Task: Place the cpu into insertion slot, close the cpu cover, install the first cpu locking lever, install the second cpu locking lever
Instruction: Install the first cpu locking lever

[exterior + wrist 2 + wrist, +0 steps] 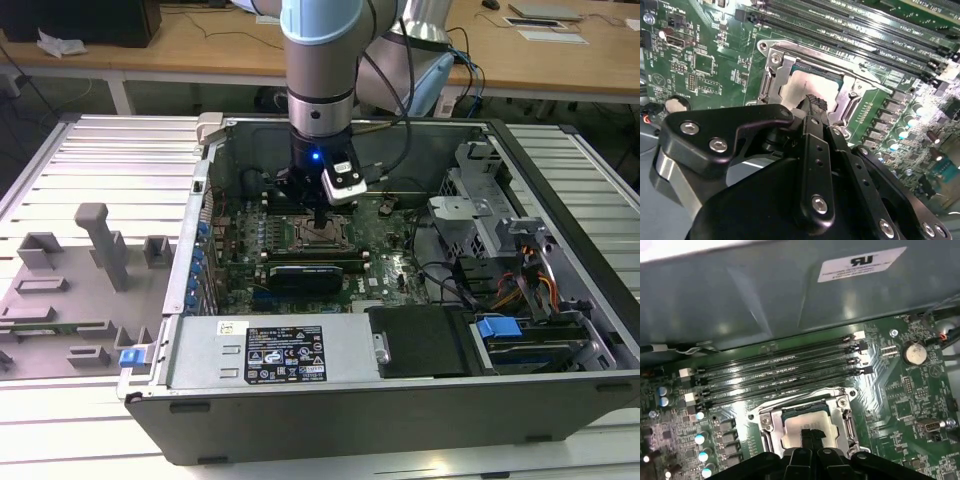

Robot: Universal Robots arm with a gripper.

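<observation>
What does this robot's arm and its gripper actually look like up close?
The arm is a thick silvery tube with pale blue joint caps, ending in a black wrist section with a small blue light. A white and black box sits at its side, and black cables loop off it. The gripper is matte black, built of jointed links with silver screw heads, narrowing to slim ribbed tips.

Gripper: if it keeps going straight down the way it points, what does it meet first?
Most likely the cpu seated inside the cpu cover; the gripper tips sit just over it, though contact is unclear.
</observation>
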